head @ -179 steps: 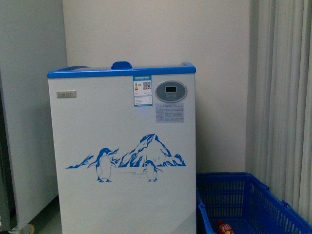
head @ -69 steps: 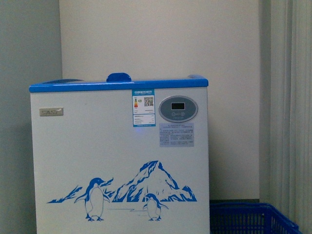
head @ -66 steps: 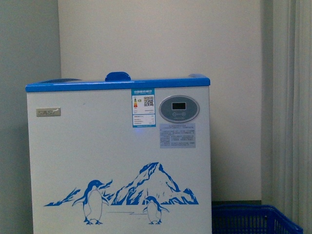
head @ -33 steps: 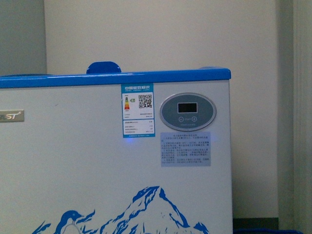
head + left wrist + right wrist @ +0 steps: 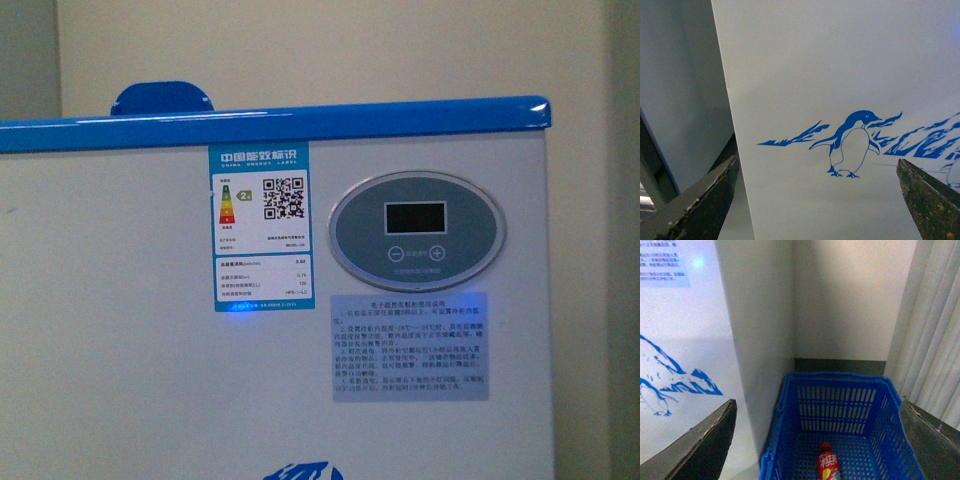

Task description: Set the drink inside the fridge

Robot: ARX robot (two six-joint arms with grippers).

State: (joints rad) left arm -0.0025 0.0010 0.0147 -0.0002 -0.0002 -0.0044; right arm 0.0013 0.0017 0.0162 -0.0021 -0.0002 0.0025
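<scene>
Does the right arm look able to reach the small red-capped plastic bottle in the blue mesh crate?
Probably yes: the right gripper is open above the open-topped crate, and nothing covers the bottle.

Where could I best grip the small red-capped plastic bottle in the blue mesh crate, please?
Grip the small red-capped plastic bottle across its red-labelled body, coming down through the open top: the blue mesh crate walls close off every side. Whether it stands or lies is unclear.
</scene>
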